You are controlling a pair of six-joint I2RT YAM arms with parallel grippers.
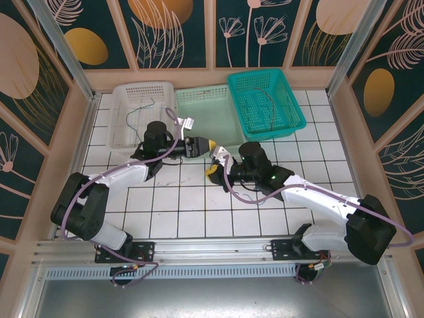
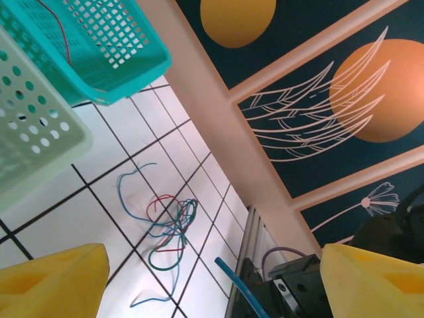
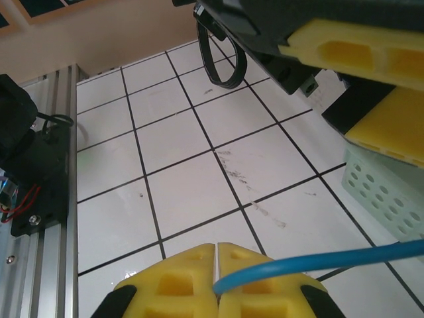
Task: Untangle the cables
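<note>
Top external view first: you have the left gripper (image 1: 199, 146) and the right gripper (image 1: 216, 163) nose to nose in the middle of the frame, just below the pale green basket (image 1: 209, 109). That basket sits between a white basket (image 1: 142, 85) and a teal basket (image 1: 262, 73) along the top. A thin wire (image 1: 142, 109) lies in the white one and a dark wire (image 1: 268, 106) in the teal one, which suggests the baskets are where you sort freed strands. Left wrist view: the left fingers (image 2: 53, 285) sit in the two bottom corners, wide apart. A blue cable (image 2: 233, 286) rises at bottom centre between them, not pinched, placed as if for a handover. The rest of the cables (image 2: 169, 232) lie in a loose tangle on the tiled table (image 2: 99, 199) at lower centre, well apart from the baskets at upper left. Right wrist view: the right fingers (image 3: 192, 278) at the bottom edge are pressed together on the blue cable, which runs off to the right edge, on the side where the left gripper's yellow pads fill the upper right. Pinning that end probably lets you draw one strand clear of the knot while the other arm takes over.
</note>
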